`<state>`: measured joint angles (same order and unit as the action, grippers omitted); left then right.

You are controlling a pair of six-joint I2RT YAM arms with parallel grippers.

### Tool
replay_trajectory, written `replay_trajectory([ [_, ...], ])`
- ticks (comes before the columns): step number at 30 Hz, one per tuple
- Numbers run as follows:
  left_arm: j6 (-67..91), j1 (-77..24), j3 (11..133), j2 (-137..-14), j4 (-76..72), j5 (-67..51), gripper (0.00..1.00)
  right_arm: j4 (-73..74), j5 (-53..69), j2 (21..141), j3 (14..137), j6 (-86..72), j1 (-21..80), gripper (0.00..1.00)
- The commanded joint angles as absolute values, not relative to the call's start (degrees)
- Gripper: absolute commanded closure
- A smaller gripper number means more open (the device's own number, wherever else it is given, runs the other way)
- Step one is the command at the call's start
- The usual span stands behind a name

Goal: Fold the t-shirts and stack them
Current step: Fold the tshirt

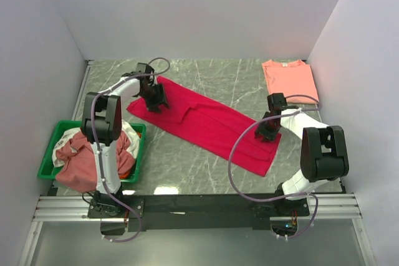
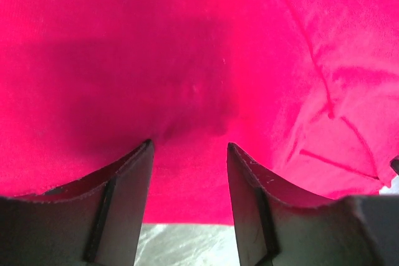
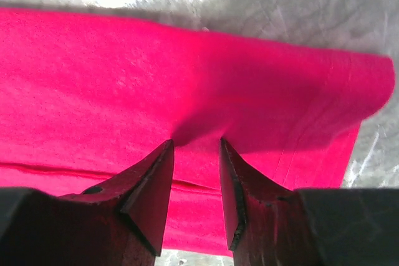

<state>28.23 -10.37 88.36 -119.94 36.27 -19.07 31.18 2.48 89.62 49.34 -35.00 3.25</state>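
At the near left, hanging partly over the table's side edge, sits a green tray (image 1: 47, 157) heaped with crumpled t-shirts (image 1: 75, 160). Most of the heap is dusty rose, with some white and orange showing on its right side.

The crimson t-shirt (image 1: 206, 126) lies as a long band, running diagonally over the grey marble table (image 1: 206, 79) from near right to far left. A crease and a folded-over flap show near its middle.

The right gripper (image 1: 267, 132) is down on the band's near-right end. In the right wrist view its 2 fingers (image 3: 153, 185) stand with a narrow gap between them. The red cloth (image 3: 124, 79) lies smooth at the gap between the tips (image 3: 196, 144). I cannot tell whether the fingers are actually nipping the cloth or only pressing on it. Just past the tips the cloth has a rounded folded edge, with bare table beyond it.

The left gripper (image 1: 156, 101) is over the far-left end of the same shirt. In the left wrist view its fingers (image 2: 124, 191) are partly open, tips (image 2: 189, 144) at the fabric (image 2: 124, 48). Nothing is caught between them. A seam and some wrinkles run off to the right.

At the far right, well apart from the red shirt, 1 salmon-pink t-shirt (image 1: 288, 79) lies folded flat.
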Motion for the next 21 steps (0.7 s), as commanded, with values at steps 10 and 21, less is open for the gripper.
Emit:
replay_trajectory([
  [10,24.44,-10.37,104.57,-134.90,35.51,-14.07,0.43,36.20,4.04,91.94,45.00,-37.70,4.39,0.58],
  [21,21.27,-11.42,115.40,-143.26,33.93,-14.76,0.43,39.64,5.80,87.28,39.38,-43.59,9.49,0.58],
])
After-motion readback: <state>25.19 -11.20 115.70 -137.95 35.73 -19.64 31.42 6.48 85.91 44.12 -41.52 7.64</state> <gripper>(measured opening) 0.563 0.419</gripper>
